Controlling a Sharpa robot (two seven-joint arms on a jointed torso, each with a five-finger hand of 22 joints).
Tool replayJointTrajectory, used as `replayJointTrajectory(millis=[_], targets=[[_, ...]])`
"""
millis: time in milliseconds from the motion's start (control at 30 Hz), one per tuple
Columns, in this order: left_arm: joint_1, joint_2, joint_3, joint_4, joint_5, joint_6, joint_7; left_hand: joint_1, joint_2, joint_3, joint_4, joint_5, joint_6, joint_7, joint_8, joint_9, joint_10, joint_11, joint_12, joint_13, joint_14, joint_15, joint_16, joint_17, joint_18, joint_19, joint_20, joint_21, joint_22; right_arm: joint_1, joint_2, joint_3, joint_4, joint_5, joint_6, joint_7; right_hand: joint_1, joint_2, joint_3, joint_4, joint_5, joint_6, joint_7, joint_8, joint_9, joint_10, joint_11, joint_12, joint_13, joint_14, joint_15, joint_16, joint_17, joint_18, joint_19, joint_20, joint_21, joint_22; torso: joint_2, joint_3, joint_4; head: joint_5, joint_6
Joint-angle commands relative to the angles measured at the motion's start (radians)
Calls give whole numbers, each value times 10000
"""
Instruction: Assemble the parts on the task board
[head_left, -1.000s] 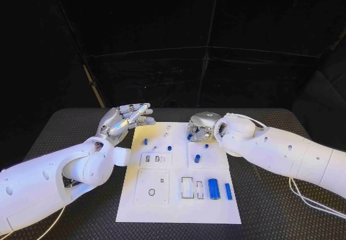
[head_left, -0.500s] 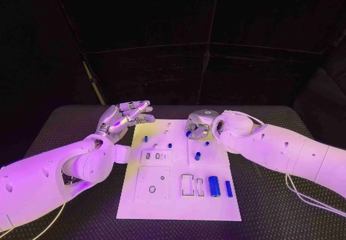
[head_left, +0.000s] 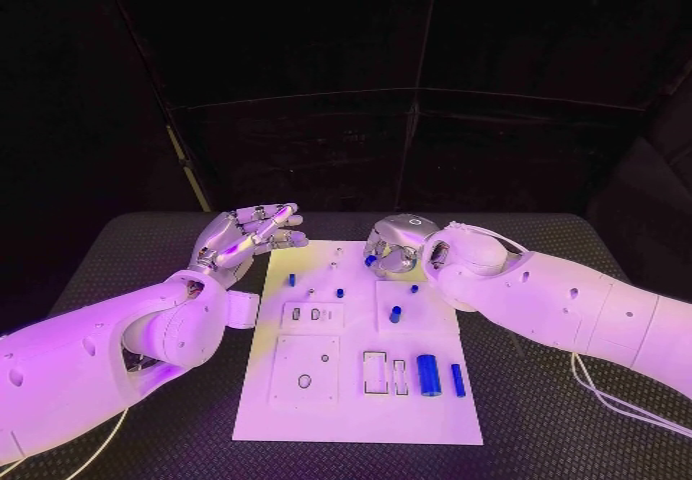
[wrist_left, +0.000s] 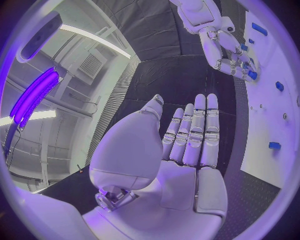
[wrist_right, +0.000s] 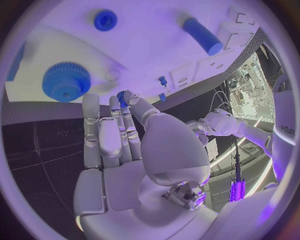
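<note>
Done: some blue pegs stand in the board.
Left: cylinders lie loose near its right edge.
Right hand: fingers pinch a small blue part at the far edge.
Left hand: fingers apart, empty.

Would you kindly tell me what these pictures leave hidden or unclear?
- Head view: the right robot hand covers the far right part of the task board, hiding any parts beneath.
- Right wrist view: a small blue part sits at the fingertips; fingers hide most of it, so its shape is unclear.
- Left wrist view: the left robot hand blocks the table beneath it.
</note>
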Motion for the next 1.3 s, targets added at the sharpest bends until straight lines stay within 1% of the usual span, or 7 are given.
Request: replayJointTrajectory(millis=[33, 200, 300, 567, 633, 833, 1300], targets=[[14, 2, 16, -24, -50, 133, 40, 66, 9, -16, -52, -51, 6, 110, -65, -10, 37, 51, -25, -17, 71, 23, -35, 13, 132, 99, 0, -37, -10, 113, 282, 10, -224, 173, -1284, -35, -76, -78, 183, 54, -19, 69, 15, -19, 17, 39, 22, -17, 5, 339, -62, 97, 51, -23, 23, -6, 134, 65, 26, -2, 48, 2, 56], [15, 13, 17, -49, -50, 143, 38, 72, 13, -17, -60, -50, 3, 112, -76, -10, 33, 53, -38, -16, 72, 25, -46, 16, 132, 102, 1, -40, -14, 209, 738, 10, -780, 310, -1527, -5, -165, -153, 304, 149, -208, 70, 12, -42, 13, 33, 23, -35, 0, 329, -58, 144, 68, -26, 3, 7, 193, 114, 53, -10, 30, 44, 90], [15, 34, 18, -69, -50, 150, 38, 72, 14, -17, -61, -50, 4, 112, -77, -10, 33, 53, -40, -16, 72, 26, -48, 16, 131, 102, 1, -40, -15, 257, 1050, 10, -1155, 377, -1549, 48, -216, -230, 401, 219, -328, 59, 18, -63, 10, 15, 27, -48, -5, 321, -54, 182, 83, -27, -15, 19, 234, 143, 49, -20, 42, 68, 81], [24, 67, 22, -66, -50, 162, 33, 75, 18, -17, -64, -49, 5, 110, -81, -10, 34, 53, -44, -16, 69, 27, -54, 17, 130, 102, 2, -43, -17, 320, 1596, 9, -1783, 467, -1078, 140, -278, -328, 514, 324, -473, 23, 32, -88, 5, -57, 51, -73, -20, 314, -39, 235, 110, -33, -25, 38, 286, 189, 97, -34, 102, 54, 62], [28, 59, 23, -66, -50, 157, 30, 75, 18, -17, -64, -49, 5, 110, -81, -10, 34, 53, -44, -16, 69, 27, -54, 17, 130, 102, 2, -43, -17, 325, 1664, 9, -1870, 472, -877, 143, -292, -347, 525, 342, -490, 17, 35, -91, 4, -67, 55, -74, -21, 313, -36, 242, 111, -34, -26, 42, 293, 193, 108, -39, 115, 50, 45], [36, 44, 29, -48, -50, 151, 31, 75, 18, -17, -64, -49, 5, 110, -81, -10, 34, 53, -44, -16, 69, 27, -54, 17, 130, 102, 2, -43, -17, 330, 1787, 7, -2015, 478, -467, 163, -309, -366, 534, 364, -512, 15, 36, -91, 5, -70, 57, -71, -21, 312, -33, 252, 119, -34, -28, 46, 299, 196, 113, -28, 85, 90, 6], [50, 71, 47, -50, -50, 147, 24, 82, 21, -19, -73, -49, 6, 108, -92, -9, 34, 54, -56, -15, 64, 30, -69, 19, 129, 101, 3, -49, -23, 333, 2078, 2, -2367, 458, -234, 142, -356, -433, 560, 426, -538, -13, 42, -101, 2, -105, 67, -76, -26, 304, -23, 264, 107, -38, -23, 57, 329, 230, 120, -32, 94, 135, -33]])
